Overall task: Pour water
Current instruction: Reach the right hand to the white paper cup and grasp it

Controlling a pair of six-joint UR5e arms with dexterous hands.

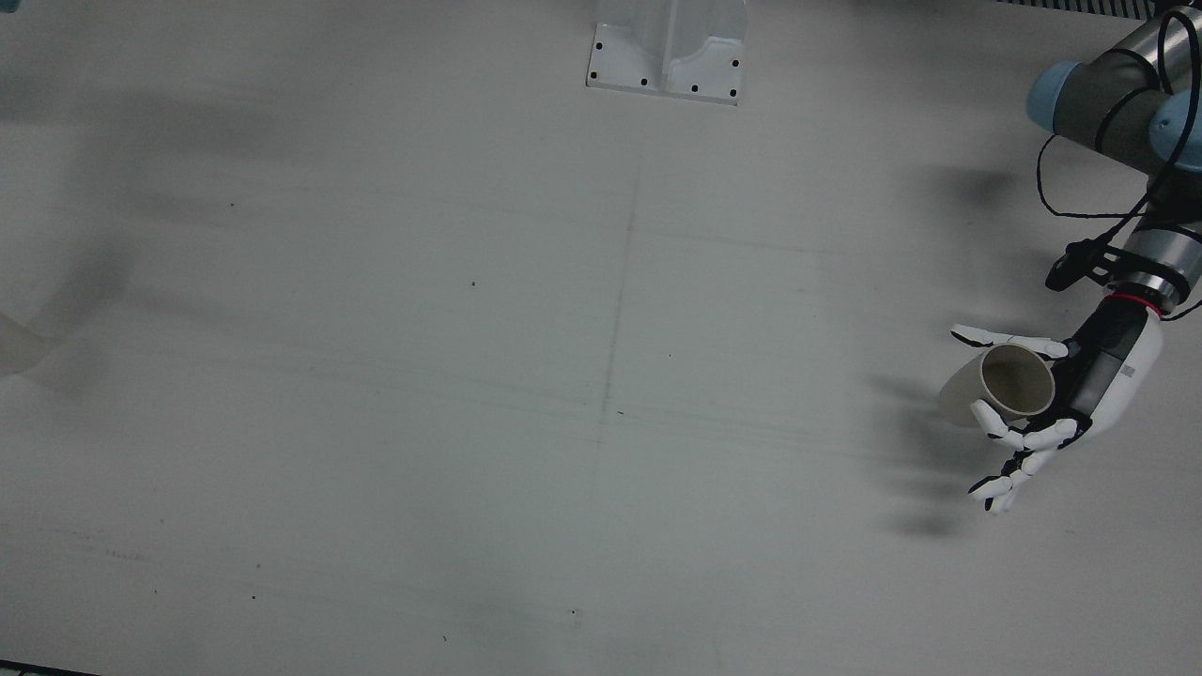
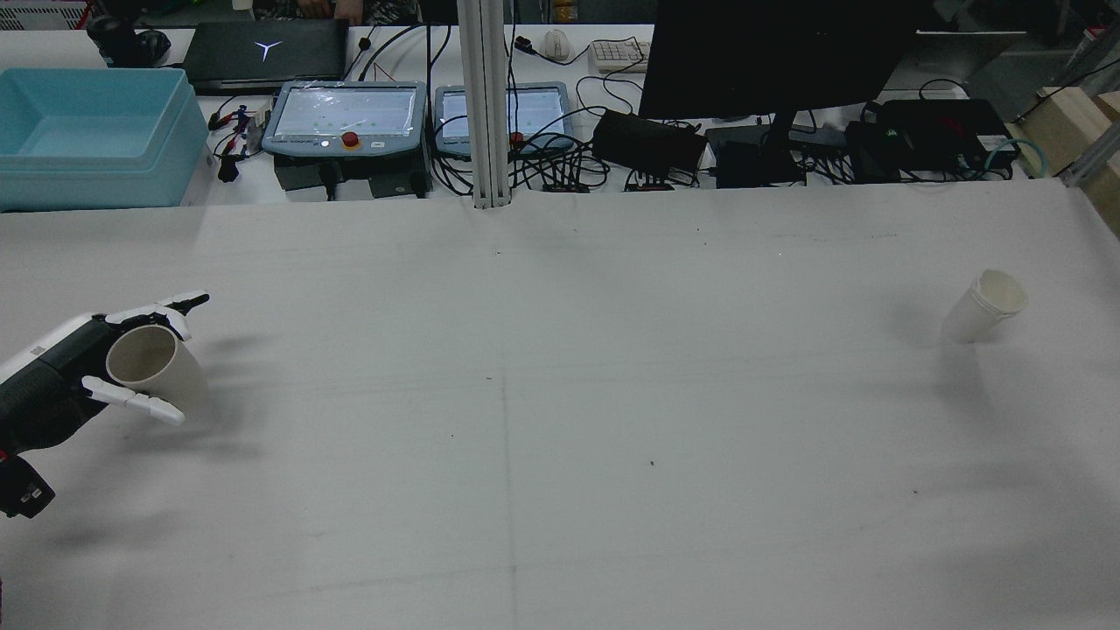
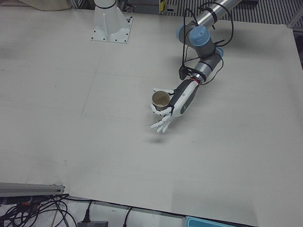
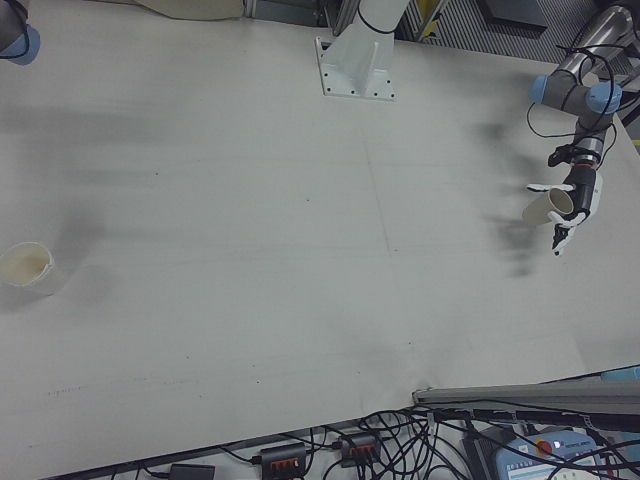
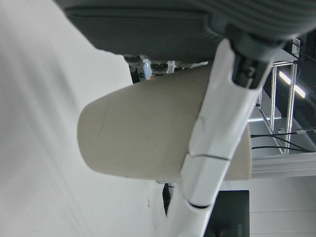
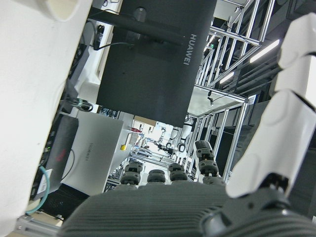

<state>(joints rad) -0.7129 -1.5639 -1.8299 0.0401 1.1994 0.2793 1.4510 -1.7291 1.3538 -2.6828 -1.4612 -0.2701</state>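
Observation:
My left hand (image 1: 1094,385) is closed around a beige paper cup (image 1: 1009,380) at the table's far left side, open end up. The hand and cup also show in the rear view (image 2: 52,376) (image 2: 153,359), the left-front view (image 3: 179,100) (image 3: 161,99) and the right-front view (image 4: 578,205) (image 4: 548,206). In the left hand view a white finger (image 5: 217,138) crosses the cup (image 5: 143,143). A second white paper cup (image 2: 984,306) stands alone on the far right side, also in the right-front view (image 4: 25,268). My right hand (image 6: 163,207) shows only in its own view, fingers apart, holding nothing.
A white arm pedestal (image 1: 667,56) stands at the table's robot-side edge. Beyond the far edge are a blue bin (image 2: 87,131), two teach pendants (image 2: 346,118), a black monitor (image 2: 779,52) and cables. The table (image 1: 601,376) is a wide pale surface.

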